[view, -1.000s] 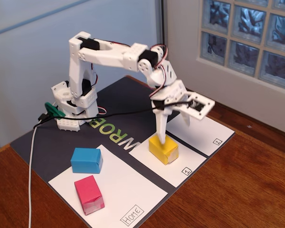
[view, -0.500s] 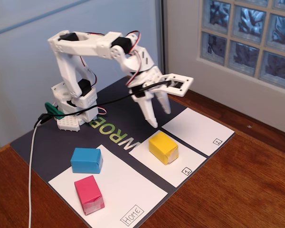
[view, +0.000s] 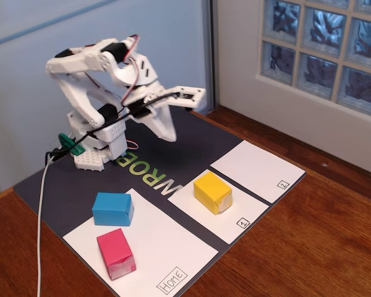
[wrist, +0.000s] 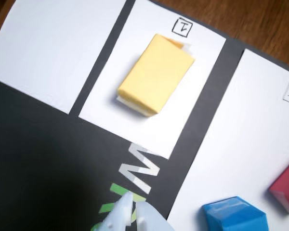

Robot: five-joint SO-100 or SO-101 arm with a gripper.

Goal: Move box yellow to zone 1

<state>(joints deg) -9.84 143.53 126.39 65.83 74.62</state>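
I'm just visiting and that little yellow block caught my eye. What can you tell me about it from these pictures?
The yellow block is a small cuboid that looks wrapped in yellow paper, with paler folded end faces. It lies flat on the white panel marked 1, fully inside its edges, turned slightly askew to them. Nothing else touches it: the gripper hangs well above and behind it, and the blue and pink blocks sit apart on another panel.
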